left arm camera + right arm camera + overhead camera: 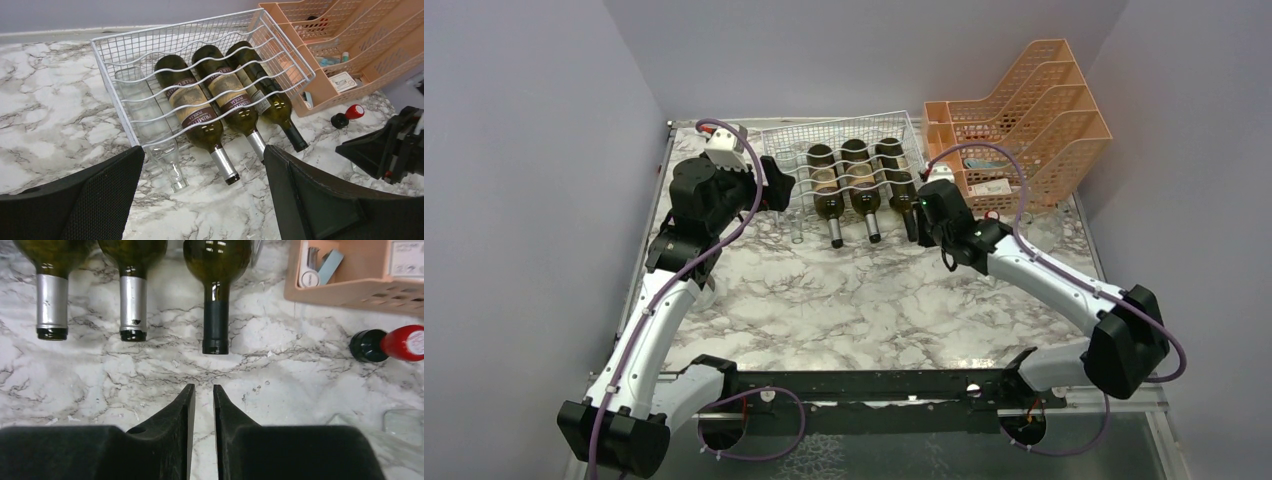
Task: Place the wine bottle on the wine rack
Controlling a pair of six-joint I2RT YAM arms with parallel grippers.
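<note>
The white wire wine rack (849,132) lies at the back of the marble table and also shows in the left wrist view (107,55). Three dark green wine bottles (861,180) lie in its cradles with their necks sticking out toward me. A clear empty bottle (145,107) lies in the leftmost cradle. My left gripper (204,150) is open and empty, hovering just in front of the rack's left side (779,185). My right gripper (203,387) is shut and empty, just short of the black-capped neck (216,325) of the rightmost bottle.
An orange perforated tiered tray (1024,120) stands right of the rack, with small items inside. A small bottle with a red cap (395,343) lies on the table in front of it. A clear glass object (402,420) sits at the right wrist view's lower right.
</note>
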